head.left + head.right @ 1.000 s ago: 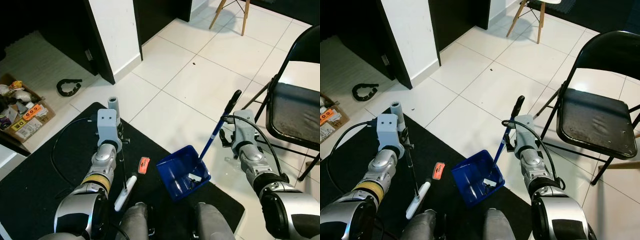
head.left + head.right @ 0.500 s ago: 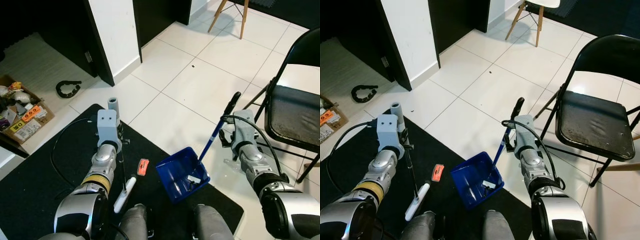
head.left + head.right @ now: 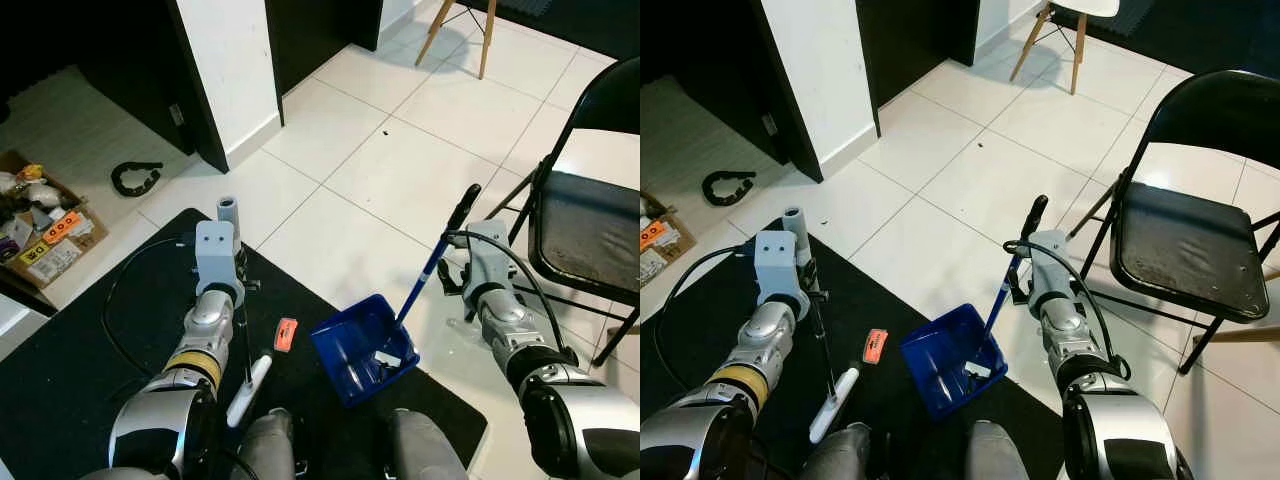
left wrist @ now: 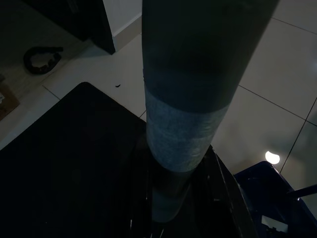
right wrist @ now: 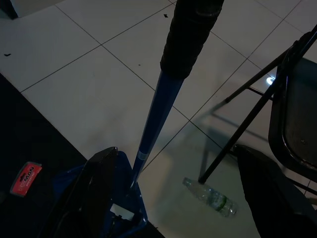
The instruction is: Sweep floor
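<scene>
Left pincer, at lower left of the head views, is clamped on the broom handle, a thin dark rod that runs from its grey-capped top down toward the bottom of the frame and ends in the white broom head on the black mat. Just to the right of that head lies the small orange packet, also on the mat, and it sits between the broom and the blue dustpan; we judge it to be the piece to sweep next. Its long axis points roughly up-frame, about parallel to the rod.

Our arms are about equally near, forearms stretched forward and low. Our right pincer, at centre right, is open near the dustpan handle, a blue shaft with a black grip that slants up and to the right from the pan. The pan holds a white scrap and rests across the mat's edge onto the white tile floor. A clear plastic bottle lies on the tiles near the black folding chair.
</scene>
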You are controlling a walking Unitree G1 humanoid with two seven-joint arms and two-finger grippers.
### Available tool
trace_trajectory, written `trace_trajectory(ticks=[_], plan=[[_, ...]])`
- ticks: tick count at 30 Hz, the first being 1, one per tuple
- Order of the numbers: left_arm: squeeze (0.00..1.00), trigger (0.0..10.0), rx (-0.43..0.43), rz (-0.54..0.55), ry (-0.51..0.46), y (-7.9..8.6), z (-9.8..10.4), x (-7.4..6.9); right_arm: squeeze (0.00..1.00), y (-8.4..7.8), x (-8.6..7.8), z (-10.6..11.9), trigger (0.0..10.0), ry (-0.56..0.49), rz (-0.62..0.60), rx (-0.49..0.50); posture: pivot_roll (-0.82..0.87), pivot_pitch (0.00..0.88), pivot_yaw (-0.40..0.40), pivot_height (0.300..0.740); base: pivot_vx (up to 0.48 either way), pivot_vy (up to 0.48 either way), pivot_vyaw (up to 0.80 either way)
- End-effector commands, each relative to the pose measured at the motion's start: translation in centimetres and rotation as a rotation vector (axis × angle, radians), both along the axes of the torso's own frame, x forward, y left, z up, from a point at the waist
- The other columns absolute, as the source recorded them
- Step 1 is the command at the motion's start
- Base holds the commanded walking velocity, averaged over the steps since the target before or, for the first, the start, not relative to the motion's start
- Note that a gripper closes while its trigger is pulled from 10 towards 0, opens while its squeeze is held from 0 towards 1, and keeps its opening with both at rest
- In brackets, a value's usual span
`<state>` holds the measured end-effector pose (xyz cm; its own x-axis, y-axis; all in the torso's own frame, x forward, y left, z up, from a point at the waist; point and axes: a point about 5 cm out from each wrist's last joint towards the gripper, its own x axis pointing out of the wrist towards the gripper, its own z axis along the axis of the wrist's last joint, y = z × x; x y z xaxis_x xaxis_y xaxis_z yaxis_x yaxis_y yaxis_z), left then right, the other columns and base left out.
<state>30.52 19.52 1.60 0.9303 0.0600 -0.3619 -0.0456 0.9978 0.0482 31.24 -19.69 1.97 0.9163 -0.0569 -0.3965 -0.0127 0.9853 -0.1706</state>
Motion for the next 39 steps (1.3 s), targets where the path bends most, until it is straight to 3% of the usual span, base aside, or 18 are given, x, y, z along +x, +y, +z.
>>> trace_trajectory(ticks=[1,33,39], plan=[[0.00,10.0,-0.046,0.000,0.110,-0.83,-2.25,-1.75,0.00,-0.33,-0.29,-0.26,10.0,0.011,-0.008,-0.003,-0.04,0.063,-0.037,0.740,0.000,0.000,0.00],[0.00,10.0,-0.065,-0.007,0.112,-1.31,-2.51,-2.00,0.00,-0.91,-0.57,-0.38,10.0,0.010,-0.014,-0.013,-0.05,0.087,-0.030,0.740,0.000,0.000,0.00],[0.00,10.0,-0.109,-0.003,0.109,-1.26,-2.48,-1.98,0.00,-0.84,-0.55,-0.38,10.0,0.010,-0.013,-0.008,-0.05,0.091,-0.032,0.740,0.000,0.000,0.00]])
